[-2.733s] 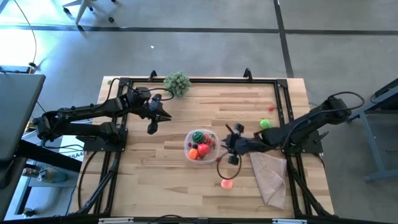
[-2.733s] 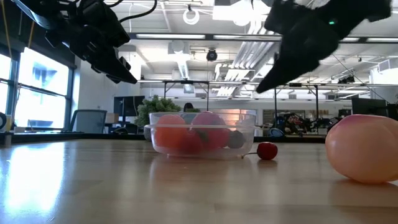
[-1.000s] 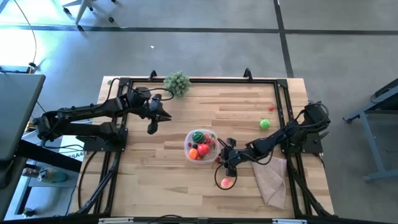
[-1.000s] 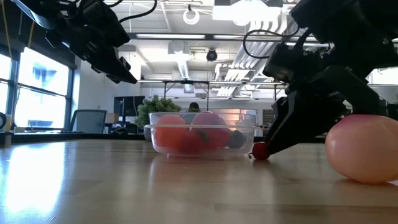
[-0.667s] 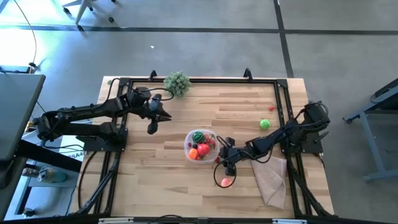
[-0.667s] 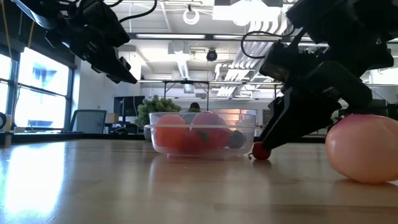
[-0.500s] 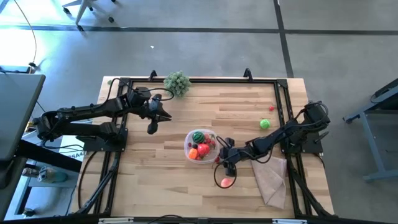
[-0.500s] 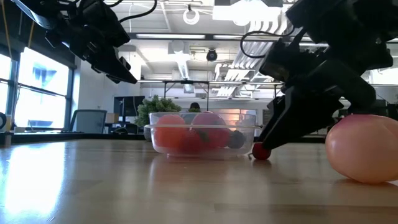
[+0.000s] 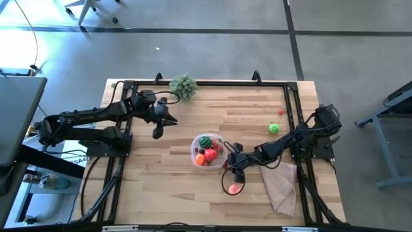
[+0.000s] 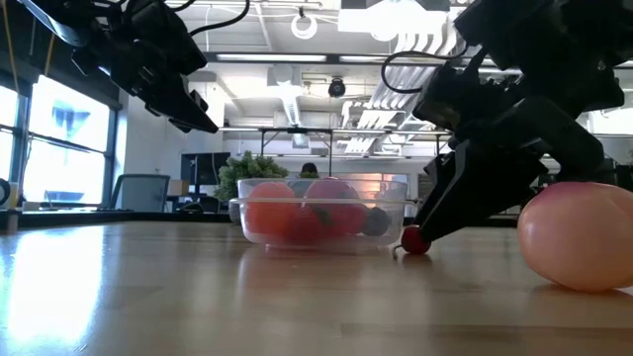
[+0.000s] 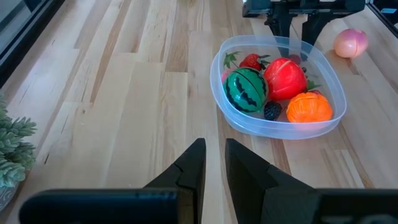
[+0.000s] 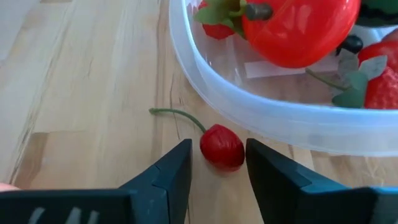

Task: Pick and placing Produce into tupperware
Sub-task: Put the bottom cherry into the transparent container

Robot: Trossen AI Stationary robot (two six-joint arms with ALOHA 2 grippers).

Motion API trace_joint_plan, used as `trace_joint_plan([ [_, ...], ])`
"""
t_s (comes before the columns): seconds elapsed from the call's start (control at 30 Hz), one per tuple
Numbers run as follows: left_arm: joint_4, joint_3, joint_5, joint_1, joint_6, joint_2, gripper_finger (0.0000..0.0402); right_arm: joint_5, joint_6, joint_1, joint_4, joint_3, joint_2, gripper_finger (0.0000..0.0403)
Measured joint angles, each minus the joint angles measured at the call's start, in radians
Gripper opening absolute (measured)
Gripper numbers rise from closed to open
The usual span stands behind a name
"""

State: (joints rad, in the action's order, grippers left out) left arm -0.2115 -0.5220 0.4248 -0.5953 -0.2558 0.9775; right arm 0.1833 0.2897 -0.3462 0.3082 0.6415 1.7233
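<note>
The clear tupperware (image 9: 193,152) sits mid-table and holds a green striped ball (image 11: 245,89), a red tomato (image 11: 284,78), an orange piece (image 11: 309,107) and a strawberry (image 11: 250,61). A small red cherry (image 12: 222,147) with a green stem lies on the wood just outside the tupperware wall (image 12: 267,118). My right gripper (image 12: 217,158) is open, low at the table (image 10: 420,232), one finger on either side of the cherry, with small gaps showing. My left gripper (image 9: 157,133) hovers left of the tupperware, open by a narrow gap (image 11: 214,152).
A pink peach (image 9: 234,189) lies near the right gripper, toward the near edge, with a tan cloth (image 9: 280,182) to its right. A green ball (image 9: 275,128) and a small red piece (image 9: 280,112) sit toward the right edge. A bushy plant clump (image 9: 183,85) stands at the far edge.
My right gripper has come down from above the tupperware's right side and moved toward the near edge, reaching the table at the cherry. Over the last second it has stayed almost still there. The left arm has kept still.
</note>
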Motion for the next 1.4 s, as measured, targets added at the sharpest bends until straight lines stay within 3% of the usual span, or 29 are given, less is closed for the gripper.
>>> trace_joint_plan([
  [0.8, 0.000, 0.000, 0.000, 0.000, 0.000, 0.000, 0.0051, -0.014, 0.016, 0.015, 0.001, 0.000, 0.000, 0.0081],
  [1.4, 0.000, 0.000, 0.000, 0.000, 0.000, 0.000, 0.0051, -0.169, 0.026, 0.012, 0.048, 0.000, -0.001, 0.0060],
])
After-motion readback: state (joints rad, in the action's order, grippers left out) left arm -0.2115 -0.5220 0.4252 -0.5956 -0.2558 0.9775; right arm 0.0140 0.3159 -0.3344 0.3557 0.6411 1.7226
